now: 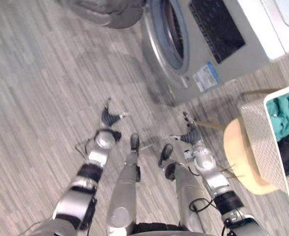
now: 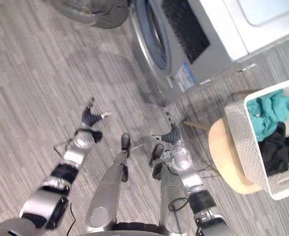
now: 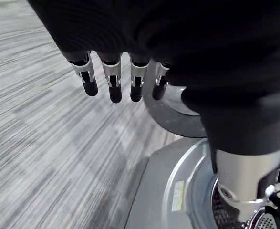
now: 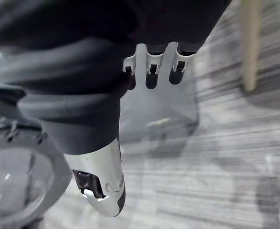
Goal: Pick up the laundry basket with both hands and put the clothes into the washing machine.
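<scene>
Floor (image 1: 36,88): grey wood-look planks run across the whole room, and everything stands on them.
Washing machine (image 1: 223,54): a grey front-loader stands ahead of the robot and to its right. Its round drum opening (image 1: 171,34) faces the bare floor. The top of the machine is cut off by the upper edge of the eye views.
Door (image 1: 110,12): dark and round, it is swung open to the left of the drum opening. The upper edge cuts it off too.
Laundry basket (image 2: 242,142): a white woven basket sits on the stool, well to the right of the right hand, with its mouth facing up. The wall facing the robot runs from near the washing machine towards the lower right. The far side is cut off by the right edge, so its long axis cannot be settled.
Stool (image 1: 240,157): it has a round pale wooden seat under the basket, and one thin leg (image 1: 208,125) shows beside the right hand.
Clothes: a teal cloth (image 2: 265,115) lies in the basket's end nearer the washing machine, and a black cloth (image 2: 277,150) lies just beside it.
Left hand (image 1: 110,117): it hangs over bare floor with its fingers (image 3: 113,86) straight, side by side and holding nothing.
Right hand (image 1: 189,132): it hangs over the floor near the stool leg, apart from the basket, with its fingers (image 4: 151,71) loose and empty.
</scene>
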Robot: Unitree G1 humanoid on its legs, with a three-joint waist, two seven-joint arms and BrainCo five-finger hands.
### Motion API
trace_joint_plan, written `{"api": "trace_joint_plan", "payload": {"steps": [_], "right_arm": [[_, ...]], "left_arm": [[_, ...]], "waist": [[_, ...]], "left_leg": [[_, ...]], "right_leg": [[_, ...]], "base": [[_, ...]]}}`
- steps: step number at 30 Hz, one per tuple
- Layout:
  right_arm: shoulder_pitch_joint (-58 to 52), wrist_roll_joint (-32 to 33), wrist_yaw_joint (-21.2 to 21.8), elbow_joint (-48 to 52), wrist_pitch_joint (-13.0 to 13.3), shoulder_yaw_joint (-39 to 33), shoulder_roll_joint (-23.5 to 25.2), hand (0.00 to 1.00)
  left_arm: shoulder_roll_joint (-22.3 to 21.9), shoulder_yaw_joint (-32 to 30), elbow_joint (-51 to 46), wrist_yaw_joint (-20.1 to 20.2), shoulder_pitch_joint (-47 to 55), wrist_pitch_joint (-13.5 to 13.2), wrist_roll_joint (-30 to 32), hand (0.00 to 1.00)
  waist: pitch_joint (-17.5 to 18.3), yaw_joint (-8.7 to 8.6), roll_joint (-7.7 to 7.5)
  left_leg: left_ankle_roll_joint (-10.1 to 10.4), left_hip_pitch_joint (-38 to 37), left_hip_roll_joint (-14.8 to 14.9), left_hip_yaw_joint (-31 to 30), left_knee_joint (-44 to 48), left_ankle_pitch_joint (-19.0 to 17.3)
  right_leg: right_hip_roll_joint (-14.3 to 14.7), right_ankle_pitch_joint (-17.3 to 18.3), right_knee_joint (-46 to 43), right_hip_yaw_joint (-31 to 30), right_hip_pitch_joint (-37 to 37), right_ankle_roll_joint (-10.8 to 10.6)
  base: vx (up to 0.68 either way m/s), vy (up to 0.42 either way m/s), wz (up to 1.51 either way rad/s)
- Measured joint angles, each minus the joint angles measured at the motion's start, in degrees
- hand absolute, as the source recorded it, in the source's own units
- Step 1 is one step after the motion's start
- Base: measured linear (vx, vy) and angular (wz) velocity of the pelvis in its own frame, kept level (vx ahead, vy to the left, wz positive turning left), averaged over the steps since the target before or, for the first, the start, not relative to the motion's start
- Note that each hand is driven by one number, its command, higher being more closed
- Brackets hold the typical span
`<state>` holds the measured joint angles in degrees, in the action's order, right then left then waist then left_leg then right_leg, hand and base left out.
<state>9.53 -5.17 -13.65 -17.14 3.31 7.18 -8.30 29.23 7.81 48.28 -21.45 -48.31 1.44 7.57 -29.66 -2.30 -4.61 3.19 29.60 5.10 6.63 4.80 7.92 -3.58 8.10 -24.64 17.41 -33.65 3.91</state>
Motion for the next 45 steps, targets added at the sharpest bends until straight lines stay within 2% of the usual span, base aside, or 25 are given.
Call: {"api": "trace_joint_plan", "payload": {"steps": [3, 5, 8, 11, 13, 16, 19, 24, 26, 29, 31, 35, 36, 37, 38, 40, 42, 44, 45], "right_arm": [[-5.27, 0.26, -0.1, 2.46, 0.82, -1.39, 0.09, 0.0], [-9.06, 0.38, -0.09, 7.13, 1.06, -1.7, 1.25, 0.0], [-14.84, 1.44, -0.09, 18.76, 4.46, -2.18, 2.23, 0.0], [-17.28, 2.39, -0.19, 23.65, 5.51, -3.81, 2.28, 0.0], [-18.47, 2.4, -0.2, 25.0, 5.51, -4.42, 2.39, 0.0], [-20.79, 2.78, -0.15, 28.5, 6.45, -4.94, 2.42, 0.0], [-20.9, 3.74, -0.08, 30.11, 6.89, -5.47, 2.48, 0.0], [-21.9, 4.8, 0.13, 32.49, 7.5, -5.52, 2.39, 0.0], [-22.2, 4.83, 0.16, 32.51, 7.47, -5.49, 2.39, 0.0], [-23.29, 4.72, 0.17, 32.58, 7.29, -5.45, 2.34, 0.0], [-23.41, 4.35, -0.12, 33.06, 6.26, -5.49, 2.34, 0.0], [-23.24, 3.28, -0.15, 32.67, 4.55, -6.51, 2.98, 0.0], [-22.03, 2.27, -0.18, 30.42, 3.61, -7.74, 3.42, 0.0], [-20.86, 2.07, -0.17, 28.03, 2.66, -8.71, 3.39, 0.0], [-19.82, 1.53, -0.17, 24.41, 1.46, -10.47, 3.39, 0.0], [-18.91, 0.95, -0.12, 20.95, -0.12, -12.54, 3.37, 0.0], [-17.92, -0.89, 0.0, 20.05, -1.43, -13.55, 3.3, 0.0], [-16.61, -2.36, -0.14, 19.52, -1.48, -14.3, 2.92, 0.0], [-14.89, -2.89, -0.3, 18.16, -1.41, -14.31, 2.3, 0.0]], "left_arm": [[3.84, -0.85, 0.53, -0.23, -5.59, 0.63, 0.3, 0.0], [4.82, -3.01, 0.09, -0.98, -7.03, 0.91, 1.33, 0.0], [7.36, -8.0, -1.76, -2.25, -7.2, 2.76, 4.33, 0.0], [8.85, -8.75, -1.9, -2.52, -8.14, 3.84, 4.48, 0.0], [8.81, -10.11, -2.38, -3.1, -7.93, 4.49, 4.62, 0.0], [10.08, -14.93, -2.76, -2.39, -7.94, 4.63, 4.72, 0.0], [10.25, -17.16, -2.76, -1.55, -7.5, 5.54, 4.78, 0.0], [9.42, -20.84, -3.08, -0.81, -5.37, 6.6, 6.63, 0.0], [7.84, -22.01, -3.67, -0.81, -3.59, 6.71, 6.61, 0.0], [2.95, -21.96, -7.25, -0.77, 3.04, 6.67, 6.48, 0.0], [-2.39, -21.38, -11.06, -0.42, 10.5, 5.8, 5.05, 0.0], [-10.57, -16.67, -17.04, 0.38, 25.29, 4.07, 1.93, 0.0], [-12.7, -14.74, -17.47, 1.5, 30.55, 3.39, 1.22, 0.0], [-14.23, -13.78, -17.37, 2.33, 33.98, 3.08, 0.36, 0.0], [-16.33, -12.32, -16.58, 3.18, 38.44, 2.89, -0.66, 0.0], [-18.8, -11.88, -14.62, 4.47, 43.49, 2.61, -0.87, 0.0], [-19.83, -11.89, -12.05, 5.9, 47.61, 2.52, -0.85, 0.0], [-20.47, -11.98, -10.18, 6.46, 51.41, 2.5, -0.75, 0.0], [-20.6, -12.13, -9.14, 6.48, 53.15, 2.41, -0.64, 0.0]], "waist": [[0.0, -0.4, -0.61], [-0.04, -0.43, -0.69], [-0.07, -0.16, -1.06], [-0.1, -0.04, -1.24], [-0.1, 0.28, -1.24], [-0.1, 0.53, -1.25], [-0.11, 1.04, -1.25], [-0.11, 1.12, -1.25], [-0.13, 1.18, -1.24], [-0.13, 1.46, -1.24], [-0.12, 1.58, -1.24], [-0.02, 3.16, -1.19], [0.35, 3.09, -1.32], [1.1, 2.95, -1.15], [3.6, 2.22, -0.52], [5.65, 2.04, 0.42], [7.23, 1.5, 1.3], [9.11, 0.7, 2.07], [9.39, 0.58, 2.25]], "left_leg": [[-0.1, 1.8, 0.97, 1.28, 1.16, -0.57], [-0.03, 3.39, 1.88, 1.82, 4.08, -2.5], [-0.47, 7.53, 4.49, 3.92, 10.98, -7.4], [-0.6, 9.58, 5.75, 4.76, 14.13, -9.42], [-0.46, 9.77, 6.07, 5.07, 15.03, -9.84], [-0.46, 10.22, 7.13, 7.26, 15.79, -10.06], [-0.48, 10.37, 7.94, 8.66, 16.66, -10.03], [-0.48, 9.35, 7.85, 9.07, 17.11, -10.03], [-0.48, 8.06, 7.54, 9.07, 17.08, -10.03], [-0.48, 4.13, 6.47, 9.08, 16.66, -10.04], [-1.28, 0.14, 5.93, 9.85, 16.11, -10.75], [-1.4, -6.18, 5.67, 13.35, 15.72, -12.44], [-1.06, -8.65, 4.97, 14.45, 14.5, -12.69], [-1.09, -10.06, 4.63, 15.24, 13.67, -12.68], [-1.4, -10.68, 4.7, 16.3, 13.3, -12.46], [-1.62, -13.48, 4.87, 17.76, 12.83, -12.87], [-1.41, -17.28, 5.63, 21.14, 12.03, -14.16], [-1.37, -21.22, 6.48, 26.3, 10.69, -15.71], [-1.05, -24.62, 6.99, 30.25, 10.1, -16.98]], "right_leg": [[0.89, -1.42, 1.72, -0.28, -0.87, -0.31], [1.46, -1.73, 2.41, -0.29, -0.95, -0.47], [2.49, -2.31, 2.84, -0.19, -2.43, -1.39], [2.62, -2.35, 2.63, 0.26, -3.34, -1.45], [2.6, -2.34, 2.1, 0.42, -3.35, -1.45], [2.38, -2.24, 0.61, 1.33, -3.81, -1.56], [2.32, -2.08, -0.84, 1.45, -4.08, -1.68], [1.31, -1.64, -2.94, 3.02, -3.37, -1.05], [0.88, -1.43, -3.47, 3.25, -2.22, -0.71], [-0.05, 0.02, -3.48, 3.37, 1.77, -0.63], [-0.5, 1.36, -3.07, 3.05, 5.48, -0.88], [-0.6, 3.67, -2.07, 0.18, 10.03, -0.69], [-0.58, 4.13, -2.02, -1.65, 10.99, -1.44], [-0.55, 4.07, -1.67, -2.7, 11.55, -1.5], [-0.03, 3.43, -0.71, -3.97, 11.6, -1.86], [1.4, 1.8, 1.86, -6.73, 13.69, -2.26], [2.8, 0.12, 4.4, -10.19, 15.72, -2.73], [0.95, 1.38, 6.1, -6.42, 17.63, -2.18], [-2.21, 1.41, 5.49, 0.73, 19.6, -1.59]], "base": [[0.05, -0.021, -0.22], [0.05, -0.012, -0.24], [0.04, -0.004, -0.42], [0.06, 0.013, -0.2], [0.08, 0.009, -0.01], [0.08, -0.01, 0.15], [0.07, -0.018, 0.12], [0.04, -0.021, 0.12], [0.03, -0.003, 0.11], [0.01, -0.012, 0.18], [-0.03, -0.017, 0.04], [-0.07, -0.008, -0.34], [-0.05, 0.013, -0.58], [-0.02, 0.014, -0.57], [0.01, 0.012, -0.49], [0.06, 0.049, -0.72], [0.08, 0.107, -1.13], [0.05, 0.112, -1.32], [0.04, 0.11, -1.51]]}}
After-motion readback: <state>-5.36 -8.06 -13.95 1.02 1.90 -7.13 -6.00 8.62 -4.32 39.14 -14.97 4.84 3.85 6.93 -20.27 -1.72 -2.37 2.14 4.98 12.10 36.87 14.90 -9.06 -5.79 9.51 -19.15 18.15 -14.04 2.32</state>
